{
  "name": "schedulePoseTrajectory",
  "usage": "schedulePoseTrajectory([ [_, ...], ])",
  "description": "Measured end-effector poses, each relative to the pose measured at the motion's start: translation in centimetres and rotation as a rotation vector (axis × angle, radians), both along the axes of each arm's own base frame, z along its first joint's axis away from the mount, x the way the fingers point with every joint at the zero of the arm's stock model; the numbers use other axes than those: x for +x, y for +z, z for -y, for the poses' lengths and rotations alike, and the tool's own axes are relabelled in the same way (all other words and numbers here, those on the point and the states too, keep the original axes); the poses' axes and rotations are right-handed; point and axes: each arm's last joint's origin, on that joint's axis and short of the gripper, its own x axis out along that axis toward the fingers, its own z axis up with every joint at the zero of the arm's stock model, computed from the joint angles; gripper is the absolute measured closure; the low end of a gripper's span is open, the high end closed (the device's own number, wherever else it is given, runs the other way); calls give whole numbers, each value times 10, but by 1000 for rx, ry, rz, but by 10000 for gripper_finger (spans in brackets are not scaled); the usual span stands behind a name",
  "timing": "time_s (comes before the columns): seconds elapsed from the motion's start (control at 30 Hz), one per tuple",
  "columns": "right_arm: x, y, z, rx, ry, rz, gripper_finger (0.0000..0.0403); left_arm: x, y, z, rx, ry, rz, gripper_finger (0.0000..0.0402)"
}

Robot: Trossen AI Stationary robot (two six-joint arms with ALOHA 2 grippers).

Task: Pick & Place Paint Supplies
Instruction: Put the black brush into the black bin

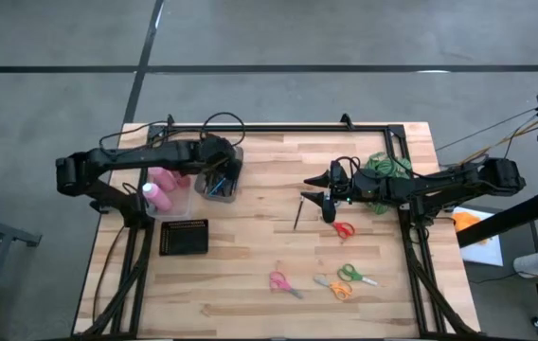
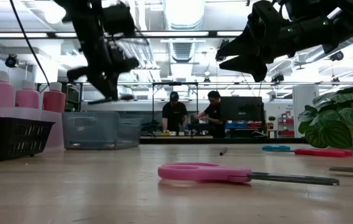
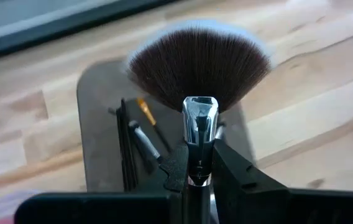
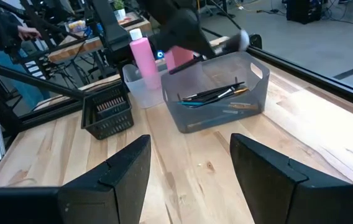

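Low view, near to far. Pink scissors (image 2: 226,173) are lying in the lower middle of the frame, nearest the lens; a dark brush (image 2: 223,151) is lying farther back at centre, alone on the table (image 2: 71,193). Beyond it, at left, a clear bin (image 2: 99,129) is standing, with three pink bottles (image 2: 24,94) behind a black basket (image 2: 12,137) at the far left edge. The plant (image 2: 335,124) is sitting at right.

Progress: partway, I judge. In the high view, the bin at upper left is already holding several thin brushes (image 1: 217,182), and the bottles are standing in a container just left of it. One loose brush is waiting at centre, just below the right gripper (image 1: 327,203). Scissors are lying along the lower middle; whether they count as supplies I cannot tell.

Left gripper (image 3: 196,167): clenched on the stubby brush (image 3: 199,68), fingers pinching its shiny ferrule, fan of bristles pointing out over the bin. It is hanging above the bin, apparently about to drop the brush in.

Right gripper (image 4: 189,171): jaws standing apart, holding nothing, hovering above the table at centre right of the high view, near the loose brush.
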Motion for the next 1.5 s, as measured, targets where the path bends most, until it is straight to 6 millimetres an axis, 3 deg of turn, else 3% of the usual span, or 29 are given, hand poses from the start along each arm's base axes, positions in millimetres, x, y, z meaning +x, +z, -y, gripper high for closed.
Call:
schedulePoseTrajectory([
  [0.33,0,0,0,0,0,0,186,-6,-42,-12,-132,31,3,361],
  [0.7,0,0,0,0,0,0,186,-12,-65,-8,-171,11,38,361],
  [0.93,0,0,0,0,0,0,186,-14,-67,-7,-175,6,34,360],
  [1.3,0,0,0,0,0,0,186,-13,-67,-7,-189,-5,50,254],
  [1.5,0,0,0,0,0,0,186,-12,-67,-7,-190,-7,55,237],
])
